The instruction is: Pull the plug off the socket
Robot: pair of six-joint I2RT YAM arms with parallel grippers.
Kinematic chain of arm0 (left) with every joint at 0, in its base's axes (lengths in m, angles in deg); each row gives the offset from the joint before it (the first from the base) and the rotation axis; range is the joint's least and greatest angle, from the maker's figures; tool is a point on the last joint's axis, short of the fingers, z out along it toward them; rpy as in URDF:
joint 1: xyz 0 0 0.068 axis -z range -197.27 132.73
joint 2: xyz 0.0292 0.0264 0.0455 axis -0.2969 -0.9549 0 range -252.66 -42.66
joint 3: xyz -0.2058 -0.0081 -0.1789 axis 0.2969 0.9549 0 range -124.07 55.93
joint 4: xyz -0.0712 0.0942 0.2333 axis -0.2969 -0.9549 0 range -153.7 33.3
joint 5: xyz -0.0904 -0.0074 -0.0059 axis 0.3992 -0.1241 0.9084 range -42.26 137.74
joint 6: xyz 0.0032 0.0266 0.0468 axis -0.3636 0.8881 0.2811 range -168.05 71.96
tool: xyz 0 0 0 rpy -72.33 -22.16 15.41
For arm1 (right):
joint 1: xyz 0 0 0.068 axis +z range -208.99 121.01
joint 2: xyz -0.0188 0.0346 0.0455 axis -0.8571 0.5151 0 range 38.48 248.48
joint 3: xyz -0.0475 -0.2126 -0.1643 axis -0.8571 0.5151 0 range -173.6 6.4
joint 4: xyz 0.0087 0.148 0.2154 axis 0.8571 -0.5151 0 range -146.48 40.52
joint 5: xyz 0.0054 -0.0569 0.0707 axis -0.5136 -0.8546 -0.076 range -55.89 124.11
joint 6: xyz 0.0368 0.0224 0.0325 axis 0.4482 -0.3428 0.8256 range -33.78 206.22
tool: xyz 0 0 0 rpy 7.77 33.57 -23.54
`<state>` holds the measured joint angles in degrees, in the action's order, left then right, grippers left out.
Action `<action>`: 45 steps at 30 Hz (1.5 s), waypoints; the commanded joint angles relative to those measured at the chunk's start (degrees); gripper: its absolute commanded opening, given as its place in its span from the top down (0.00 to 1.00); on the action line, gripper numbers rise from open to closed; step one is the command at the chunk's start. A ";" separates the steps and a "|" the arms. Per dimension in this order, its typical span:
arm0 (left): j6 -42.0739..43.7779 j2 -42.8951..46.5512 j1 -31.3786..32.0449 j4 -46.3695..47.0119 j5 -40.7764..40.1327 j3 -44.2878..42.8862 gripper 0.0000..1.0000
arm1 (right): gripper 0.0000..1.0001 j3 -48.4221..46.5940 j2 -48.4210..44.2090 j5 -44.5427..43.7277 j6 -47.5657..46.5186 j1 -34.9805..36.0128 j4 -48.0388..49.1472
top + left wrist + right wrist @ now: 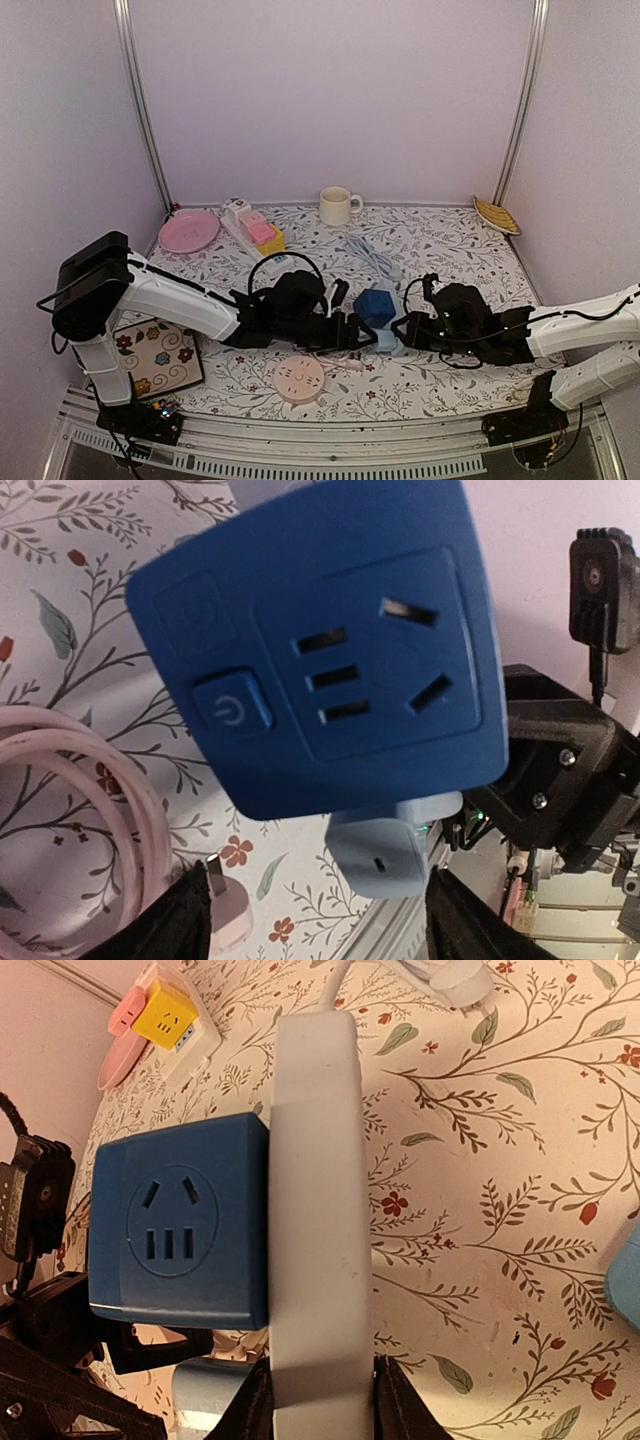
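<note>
Two entries | left end effector (320,922) gaping near plug (320,650) | right end effector (320,1392) clamped on socket strip (315,1160)

The only readable sign is a power symbol on the button (231,708) of the blue plug (330,650).

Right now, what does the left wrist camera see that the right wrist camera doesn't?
Only the left wrist view shows the power button and a coiled pink cable. Only the right wrist view shows the white strip with the plug stuck in its side, the right gripper pinching that strip, and a yellow cube farther off. Both show the blue plug and the flowery cloth.
</note>
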<state>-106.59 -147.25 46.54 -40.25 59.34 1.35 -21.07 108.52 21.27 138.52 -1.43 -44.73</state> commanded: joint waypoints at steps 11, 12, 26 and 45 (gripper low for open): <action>-5.04 -3.55 1.05 9.63 4.95 -1.05 0.49 | 0.96 -1.69 -1.25 -12.41 1.88 6.56 8.50; -5.51 -3.89 1.05 10.19 5.27 -1.05 0.52 | 0.96 -1.68 -1.16 -12.56 1.97 6.70 8.64; -10.66 -7.50 1.05 15.35 7.68 -2.01 0.63 | 0.96 -1.13 0.84 -12.09 2.23 7.21 10.24; -4.57 -10.68 -1.33 8.41 9.84 -4.56 1.00 | 0.68 1.15 3.94 0.49 2.57 3.01 10.71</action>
<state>-116.16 -157.20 46.04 -29.02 67.99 -1.65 -19.23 112.13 14.71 140.70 3.53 -41.91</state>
